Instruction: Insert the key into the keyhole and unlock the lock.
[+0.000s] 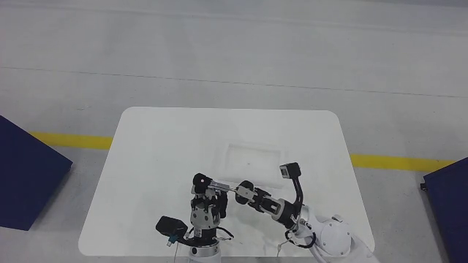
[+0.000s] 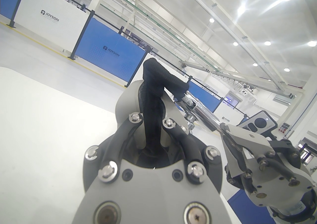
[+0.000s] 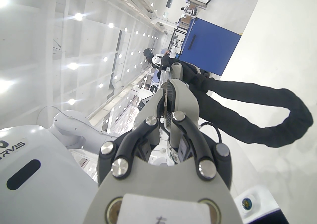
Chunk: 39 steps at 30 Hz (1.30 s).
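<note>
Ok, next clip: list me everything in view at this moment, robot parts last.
lock: one, silver body with a black sleeved loop, held above the table's near side
key: one, silver, tip at the lock's end; how deep it sits cannot be told
table: one, white, rounded corners, under both arms
tray: one, white, shallow, mid-table
blue panels: two, dark blue, on the floor at either side of the table
left gripper: one, grey and black, shut on the lock
right gripper: one, grey and black, shut on the key, facing the left gripper
</note>
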Each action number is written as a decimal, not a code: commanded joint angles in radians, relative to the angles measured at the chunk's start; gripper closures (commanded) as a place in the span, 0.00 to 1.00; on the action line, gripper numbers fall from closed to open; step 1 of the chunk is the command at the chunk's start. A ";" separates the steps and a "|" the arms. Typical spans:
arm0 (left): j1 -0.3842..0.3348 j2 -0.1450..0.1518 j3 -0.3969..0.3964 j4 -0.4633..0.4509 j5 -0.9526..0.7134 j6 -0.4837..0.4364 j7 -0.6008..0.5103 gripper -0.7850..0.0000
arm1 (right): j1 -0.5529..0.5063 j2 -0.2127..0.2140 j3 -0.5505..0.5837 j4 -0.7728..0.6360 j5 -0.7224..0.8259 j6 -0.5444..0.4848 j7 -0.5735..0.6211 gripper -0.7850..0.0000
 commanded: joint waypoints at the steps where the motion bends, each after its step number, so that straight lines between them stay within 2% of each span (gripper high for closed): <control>1: 0.003 -0.003 -0.004 0.000 0.000 -0.002 -0.001 1.00 | -0.001 -0.001 -0.003 -0.002 0.001 0.001 -0.002 1.00; 10: 0.013 -0.018 -0.017 -0.001 -0.016 -0.019 -0.015 1.00 | -0.003 -0.002 -0.010 -0.003 0.003 0.012 -0.003 1.00; 11: 0.014 -0.019 -0.018 -0.001 -0.017 -0.022 -0.018 1.00 | -0.003 -0.002 -0.010 -0.004 0.003 0.014 -0.003 0.82; 12: 0.015 -0.020 -0.019 -0.001 -0.019 -0.026 -0.021 1.00 | -0.003 -0.002 -0.010 -0.004 0.003 0.014 -0.003 0.57; 13: 0.016 -0.022 -0.021 -0.001 -0.021 -0.029 -0.023 1.00 | -0.004 -0.002 -0.009 -0.004 0.003 0.014 -0.004 0.53; 15: 0.018 -0.025 -0.024 -0.003 -0.025 -0.034 -0.027 1.00 | -0.004 -0.002 -0.009 -0.005 0.004 0.015 -0.005 0.50; 16: 0.019 -0.026 -0.025 -0.004 -0.027 -0.037 -0.029 1.00 | -0.004 -0.002 -0.008 -0.005 0.005 0.015 -0.004 0.44; 21: 0.025 -0.033 -0.035 -0.008 -0.035 -0.043 -0.037 1.00 | -0.006 -0.002 -0.001 -0.006 0.008 0.011 -0.005 0.46; 22: 0.026 -0.034 -0.037 -0.009 -0.035 -0.045 -0.038 1.00 | -0.008 -0.001 0.002 -0.007 0.009 0.009 -0.005 0.50; 29: 0.035 -0.041 -0.052 -0.012 -0.029 -0.049 -0.042 1.00 | -0.029 0.005 0.036 -0.011 0.008 -0.010 0.007 0.62; 31: 0.037 -0.043 -0.055 -0.013 -0.027 -0.050 -0.043 1.00 | -0.037 0.008 0.046 -0.012 0.008 -0.015 0.014 0.70; 34: 0.039 -0.046 -0.060 -0.013 -0.021 -0.050 -0.046 1.00 | -0.045 0.010 0.056 -0.012 0.010 -0.018 0.020 1.00; 39: 0.043 -0.051 -0.067 -0.013 -0.011 -0.054 -0.049 1.00 | -0.048 0.011 0.054 -0.013 0.008 -0.013 0.029 1.00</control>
